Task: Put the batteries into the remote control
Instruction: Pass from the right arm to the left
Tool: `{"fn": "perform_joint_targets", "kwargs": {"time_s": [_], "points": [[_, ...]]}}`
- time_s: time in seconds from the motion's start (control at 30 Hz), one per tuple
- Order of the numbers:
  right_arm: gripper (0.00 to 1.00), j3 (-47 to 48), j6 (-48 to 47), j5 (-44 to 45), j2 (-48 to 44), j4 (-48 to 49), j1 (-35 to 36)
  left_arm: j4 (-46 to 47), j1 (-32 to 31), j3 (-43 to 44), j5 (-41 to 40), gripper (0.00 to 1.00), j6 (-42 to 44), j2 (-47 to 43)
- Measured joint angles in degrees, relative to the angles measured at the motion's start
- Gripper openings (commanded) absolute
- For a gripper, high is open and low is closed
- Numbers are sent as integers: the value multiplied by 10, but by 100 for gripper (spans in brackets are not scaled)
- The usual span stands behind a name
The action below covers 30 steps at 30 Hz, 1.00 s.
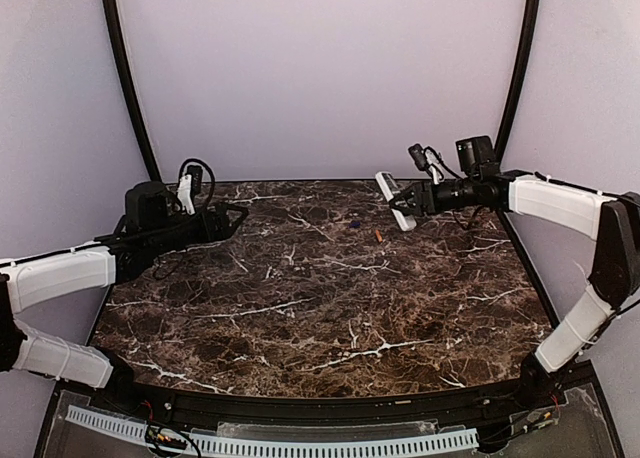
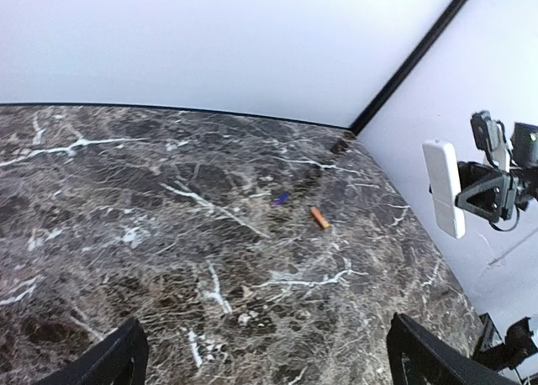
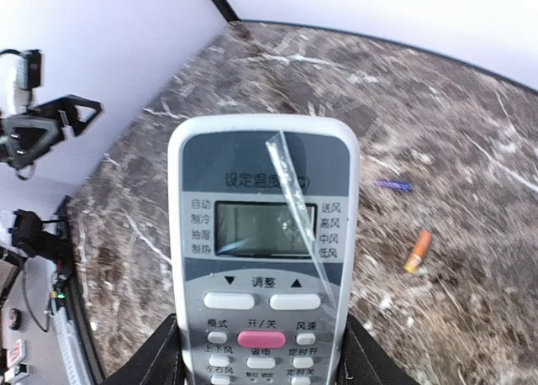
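Observation:
My right gripper (image 1: pixel 408 204) is shut on the white remote control (image 1: pixel 392 192) and holds it in the air over the table's far right. In the right wrist view the remote (image 3: pixel 262 234) faces the camera with its screen and buttons, gripped at its lower sides. It also shows in the left wrist view (image 2: pixel 443 187). The orange-copper battery (image 1: pixel 378 235) and the dark blue battery (image 1: pixel 353 224) lie apart on the marble below the remote, also in the left wrist view (image 2: pixel 319 218) (image 2: pixel 280 198). My left gripper (image 1: pixel 236 218) is open and empty at the far left.
The dark marble table (image 1: pixel 300 308) has walls close behind and at both sides. Black frame poles (image 1: pixel 128 78) stand at the back corners. A strip of clear tape (image 3: pixel 298 208) hangs across the remote's face. A perforated white rail (image 1: pixel 270 443) runs along the near edge.

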Motion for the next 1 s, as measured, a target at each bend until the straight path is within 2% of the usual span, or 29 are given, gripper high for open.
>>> {"fn": "perform_joint_targets", "kwargs": {"time_s": [0.23, 0.4, 0.7, 1.0], "points": [[38, -14, 110, -156, -34, 182, 10, 79, -16, -1, 97, 100, 9, 0], [37, -45, 220, -229, -35, 334, 24, 97, -68, 17, 126, 100, 26, 15], [37, -52, 342, -269, -30, 529, 86, 132, -179, 106, 131, 100, 47, 109], [36, -57, 431, -268, 19, 673, 123, 181, -247, 157, 130, 100, 47, 176]]}}
